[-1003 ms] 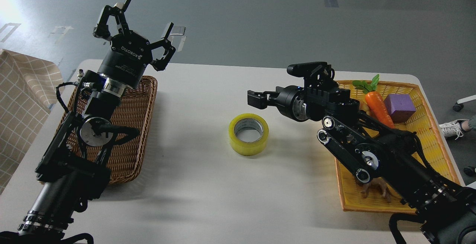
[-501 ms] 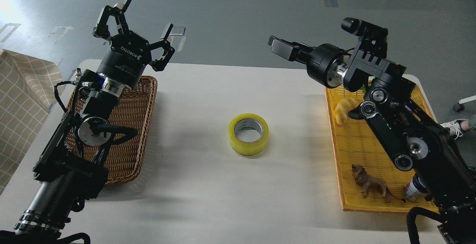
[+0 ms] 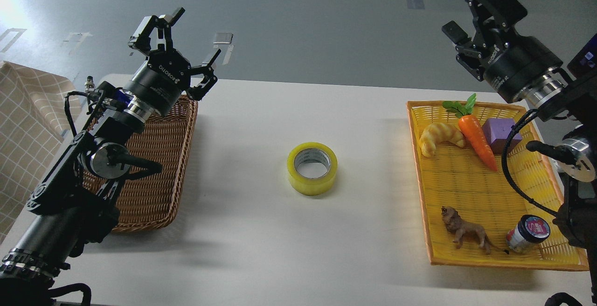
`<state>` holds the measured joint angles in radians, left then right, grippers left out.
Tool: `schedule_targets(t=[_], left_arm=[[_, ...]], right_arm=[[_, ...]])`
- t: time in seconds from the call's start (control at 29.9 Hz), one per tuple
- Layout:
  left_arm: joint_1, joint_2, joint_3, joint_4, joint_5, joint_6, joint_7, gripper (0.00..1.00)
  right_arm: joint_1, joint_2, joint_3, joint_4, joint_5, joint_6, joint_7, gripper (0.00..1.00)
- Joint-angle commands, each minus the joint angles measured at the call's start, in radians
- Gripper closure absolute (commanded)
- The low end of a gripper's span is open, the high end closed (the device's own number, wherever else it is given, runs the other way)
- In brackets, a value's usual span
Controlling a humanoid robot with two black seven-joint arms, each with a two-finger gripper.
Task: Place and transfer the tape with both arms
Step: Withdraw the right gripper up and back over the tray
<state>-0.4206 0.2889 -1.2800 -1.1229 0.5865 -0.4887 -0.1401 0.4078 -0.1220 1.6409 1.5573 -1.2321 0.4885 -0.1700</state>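
The roll of yellow tape (image 3: 312, 168) lies flat on the white table (image 3: 261, 231), near the middle, free of both grippers. My left gripper (image 3: 179, 38) is raised above the far end of the brown wicker basket (image 3: 154, 175), open and empty. My right gripper (image 3: 459, 7) is raised high at the far right, above the yellow tray (image 3: 466, 203), open and empty. Both grippers are well away from the tape.
The yellow tray holds a croissant toy (image 3: 437, 136), a carrot (image 3: 476, 141), a purple block (image 3: 500, 133), a lion figure (image 3: 466, 232) and a small jar (image 3: 527, 233). A checked cloth (image 3: 23, 124) hangs at the left edge.
My right arm has swung up and to the right, away from the tape, uncovering the tray. My left gripper shifted slightly right. The tape has not moved.
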Motion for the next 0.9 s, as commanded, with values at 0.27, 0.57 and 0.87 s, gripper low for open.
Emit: schedule_targets(t=[0.27,0.57,0.87], left_arm=[[-0.003,-0.014,-0.005,-0.012,0.138,0.0,-0.219,0.01],[0.013,-0.054,-0.028,-0.072,0.105,0.104,-0.194,0.01],[0.062,-0.045,-0.075,-0.092,0.027,0.087,-0.135,0.01]], right_arm=[[-0.027,0.122,0.025,-0.011,0.152,0.0,0.0,0.0],[-0.003,0.122,0.036,-0.031,0.203,0.0,0.006,0.0],[-0.015,0.122,0.03,-0.031,0.203,0.0,0.009,0.0]])
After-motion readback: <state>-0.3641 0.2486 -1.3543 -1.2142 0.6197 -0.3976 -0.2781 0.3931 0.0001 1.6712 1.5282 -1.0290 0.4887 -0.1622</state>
